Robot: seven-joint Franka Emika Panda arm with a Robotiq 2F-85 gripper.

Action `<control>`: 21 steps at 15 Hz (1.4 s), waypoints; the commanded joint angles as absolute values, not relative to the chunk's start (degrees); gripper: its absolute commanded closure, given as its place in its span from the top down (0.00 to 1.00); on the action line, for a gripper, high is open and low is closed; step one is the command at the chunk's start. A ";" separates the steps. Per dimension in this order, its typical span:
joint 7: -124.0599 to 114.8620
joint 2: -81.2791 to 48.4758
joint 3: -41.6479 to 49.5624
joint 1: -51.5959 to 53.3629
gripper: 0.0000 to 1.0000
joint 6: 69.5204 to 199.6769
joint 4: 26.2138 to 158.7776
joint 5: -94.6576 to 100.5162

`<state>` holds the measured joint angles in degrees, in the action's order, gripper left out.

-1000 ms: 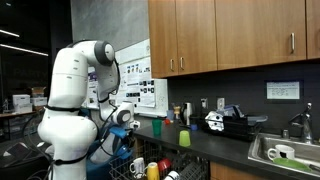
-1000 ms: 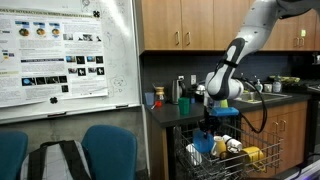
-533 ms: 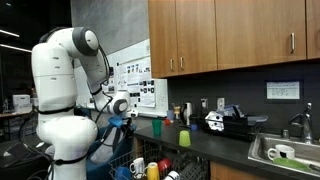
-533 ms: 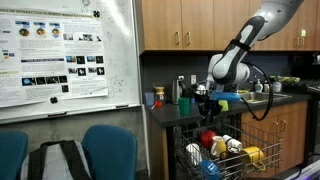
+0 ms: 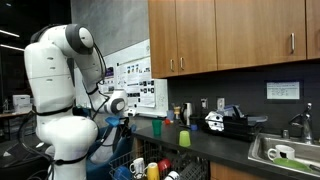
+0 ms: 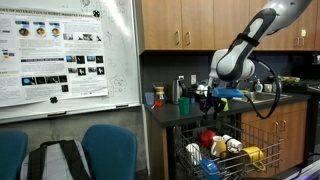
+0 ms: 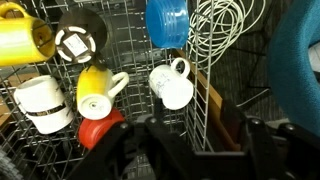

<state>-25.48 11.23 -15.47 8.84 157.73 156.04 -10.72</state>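
Note:
My gripper (image 7: 200, 152) is open and empty, and hangs above the wire dish rack (image 7: 205, 60). In both exterior views the gripper (image 6: 207, 102) (image 5: 121, 117) is at about counter height, above the pulled-out rack (image 6: 262, 131). Below it in the wrist view lie a white mug (image 7: 172, 85), a yellow mug (image 7: 94, 91), a red cup (image 7: 98, 131), another white mug (image 7: 41, 105), a blue cup (image 7: 166, 21) and a second yellow mug (image 7: 22, 34). The gripper touches none of them.
A counter (image 6: 165, 108) beside the rack holds cups and bottles. Wooden cabinets (image 6: 180, 25) hang above it. Blue chairs (image 6: 108, 152) stand under a poster board (image 6: 65, 55). A sink with dishes (image 5: 285, 153) is at the far end.
The arm has risen. The gripper has lifted up out of the rack to counter height, empty, and the cups stay in the rack.

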 commanded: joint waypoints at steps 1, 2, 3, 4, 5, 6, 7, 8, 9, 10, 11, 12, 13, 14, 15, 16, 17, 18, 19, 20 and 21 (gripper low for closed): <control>-25.79 9.23 -15.90 10.78 0.91 158.17 156.25 -11.53; -25.77 8.59 -16.01 11.09 0.97 158.45 156.27 -11.46; -25.71 7.69 -16.03 11.51 1.00 158.99 156.22 -11.76; -25.84 6.90 -16.12 11.81 1.00 159.31 156.13 -11.89; -25.70 6.05 -16.18 12.26 1.00 159.75 156.10 -12.30; -25.58 5.34 -16.27 12.68 1.00 160.05 156.14 -12.57; -25.33 4.56 -16.29 13.02 1.00 160.35 156.19 -12.70; -24.95 3.70 -16.30 13.40 1.00 160.73 156.29 -12.93; -24.27 2.87 -16.25 13.91 1.00 161.24 156.41 -13.58; -24.02 2.01 -16.28 14.24 1.00 161.50 156.51 -13.84; -23.26 1.10 -16.29 14.71 1.00 162.03 156.81 -14.80; -22.71 0.19 -16.36 15.06 1.00 162.71 157.09 -15.53; -21.86 -0.48 -16.43 15.40 1.00 163.12 157.40 -16.46; -21.06 -1.37 -16.50 15.61 1.00 163.79 157.69 -17.31; -20.43 -2.11 -16.54 15.68 1.00 164.38 158.03 -17.86; -19.58 -2.72 -16.63 15.71 1.00 164.90 158.41 -18.83; -18.49 -3.34 -16.82 15.69 1.00 165.42 158.62 -19.96; -17.28 -4.44 -16.99 15.57 1.00 166.25 158.74 -20.85; -16.63 -5.29 -17.09 15.40 1.00 166.64 158.58 -21.29; -15.52 -6.17 -17.38 15.23 1.00 166.98 158.36 -22.08; -14.91 -7.42 -17.54 15.09 1.00 167.46 157.90 -22.26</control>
